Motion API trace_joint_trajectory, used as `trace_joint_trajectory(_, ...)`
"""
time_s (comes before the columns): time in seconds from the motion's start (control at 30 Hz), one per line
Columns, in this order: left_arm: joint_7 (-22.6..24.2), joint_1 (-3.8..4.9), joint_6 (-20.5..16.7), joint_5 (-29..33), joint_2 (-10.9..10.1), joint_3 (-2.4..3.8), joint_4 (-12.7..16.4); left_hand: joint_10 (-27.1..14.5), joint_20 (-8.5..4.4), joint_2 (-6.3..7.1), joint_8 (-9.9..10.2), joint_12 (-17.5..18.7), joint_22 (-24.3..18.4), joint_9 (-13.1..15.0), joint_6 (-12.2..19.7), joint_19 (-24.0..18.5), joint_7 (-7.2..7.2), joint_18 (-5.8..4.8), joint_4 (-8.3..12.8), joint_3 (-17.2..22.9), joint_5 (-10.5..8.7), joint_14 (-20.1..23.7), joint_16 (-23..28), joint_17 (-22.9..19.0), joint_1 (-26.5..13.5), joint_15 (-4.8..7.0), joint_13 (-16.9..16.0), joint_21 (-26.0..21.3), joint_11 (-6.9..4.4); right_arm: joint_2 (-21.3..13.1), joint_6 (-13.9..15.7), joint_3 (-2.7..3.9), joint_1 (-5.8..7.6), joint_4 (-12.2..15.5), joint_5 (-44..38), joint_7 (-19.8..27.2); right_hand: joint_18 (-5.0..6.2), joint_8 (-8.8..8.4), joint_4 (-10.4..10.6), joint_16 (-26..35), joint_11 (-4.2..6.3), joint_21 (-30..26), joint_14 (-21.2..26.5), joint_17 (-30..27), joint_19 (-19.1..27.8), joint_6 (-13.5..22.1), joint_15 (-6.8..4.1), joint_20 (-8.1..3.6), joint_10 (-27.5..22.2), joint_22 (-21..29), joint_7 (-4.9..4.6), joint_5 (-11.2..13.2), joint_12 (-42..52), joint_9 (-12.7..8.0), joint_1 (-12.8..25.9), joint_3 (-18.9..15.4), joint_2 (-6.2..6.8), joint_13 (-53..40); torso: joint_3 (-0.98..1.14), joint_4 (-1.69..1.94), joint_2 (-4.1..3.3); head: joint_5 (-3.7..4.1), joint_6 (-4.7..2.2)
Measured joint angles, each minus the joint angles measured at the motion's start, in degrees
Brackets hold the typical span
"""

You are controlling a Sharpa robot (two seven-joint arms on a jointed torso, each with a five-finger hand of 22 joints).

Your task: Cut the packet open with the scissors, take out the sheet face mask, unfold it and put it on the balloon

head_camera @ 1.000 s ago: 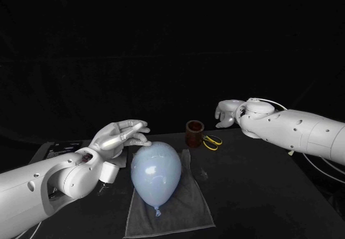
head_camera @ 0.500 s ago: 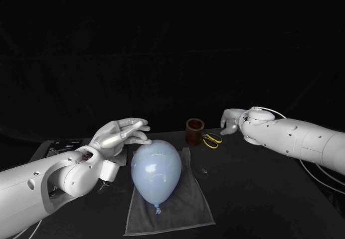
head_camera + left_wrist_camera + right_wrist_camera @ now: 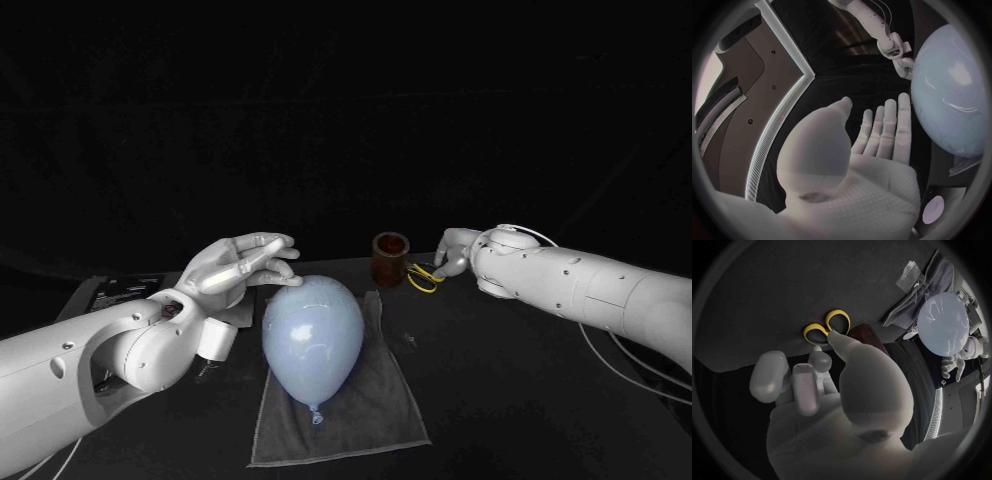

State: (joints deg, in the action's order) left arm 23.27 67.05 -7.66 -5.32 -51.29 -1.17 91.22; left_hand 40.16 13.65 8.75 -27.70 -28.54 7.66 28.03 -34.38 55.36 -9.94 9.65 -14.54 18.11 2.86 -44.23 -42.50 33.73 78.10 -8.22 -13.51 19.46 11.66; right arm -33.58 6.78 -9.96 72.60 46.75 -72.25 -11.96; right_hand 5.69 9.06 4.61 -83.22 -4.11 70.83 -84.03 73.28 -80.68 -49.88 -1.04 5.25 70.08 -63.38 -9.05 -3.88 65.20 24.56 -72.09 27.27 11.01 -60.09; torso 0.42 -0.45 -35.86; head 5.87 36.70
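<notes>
Right hand (image 3: 459, 250), fingers apart and empty; scissors (image 3: 423, 281) lie just beyond its fingertips. Left hand (image 3: 242, 265), flat and empty; bare balloon (image 3: 310, 335) just beside it. I judge cutting not begun and every step left.

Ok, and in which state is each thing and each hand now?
grey towel: spread flat
balloon: inflated, lying on the grey towel, no mask on it
brown cup: upright
scissors: lying beside the brown cup, not held
left hand: open, by the balloon
right hand: open, over the scissors
</notes>
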Motion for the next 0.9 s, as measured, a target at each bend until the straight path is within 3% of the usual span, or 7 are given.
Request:
trace_joint_trajectory(0.5,0.03,0.86,0.00,-0.03,-0.24,0.03,0.33,0.00,0.00,-0.23,0.00,0.00,0.00,-0.01,-0.21,0.00,-0.21,-0.39,0.16,0.16,0.00,0.00,0.00,-0.08,0.23,0.00,0.00,0.00,0.00,1.12,-0.17,0.01,-1.11,-1.06,3.71,-0.65,-0.04,-0.22,0.78,-1.46,-0.10,1.74,0.02,1.84,-0.67,0.47,0.44,0.29,0.77,-2.73,-0.43,-0.56,2.64,0.05,1.17,-0.31,-0.10,-3.24,-0.09,0.18,-0.68,0.09,-0.05)
trace_joint_trajectory(0.9,0.03,1.17,0.00,-0.06,-0.45,0.03,0.58,0.00,0.00,-0.23,0.00,0.00,0.00,-0.02,-0.21,0.00,-0.21,-0.41,0.16,0.16,0.00,0.00,0.00,-0.09,0.23,0.00,0.00,0.00,0.00,2.16,0.28,0.08,-1.36,-2.32,2.96,-0.91,-0.05,-0.19,0.94,-1.71,-0.10,1.73,0.03,1.62,-0.67,0.65,0.45,0.30,0.76,-2.73,-0.45,-0.56,2.63,0.22,1.17,-0.47,-0.10,-3.08,-0.04,0.24,-0.88,-0.13,0.04)
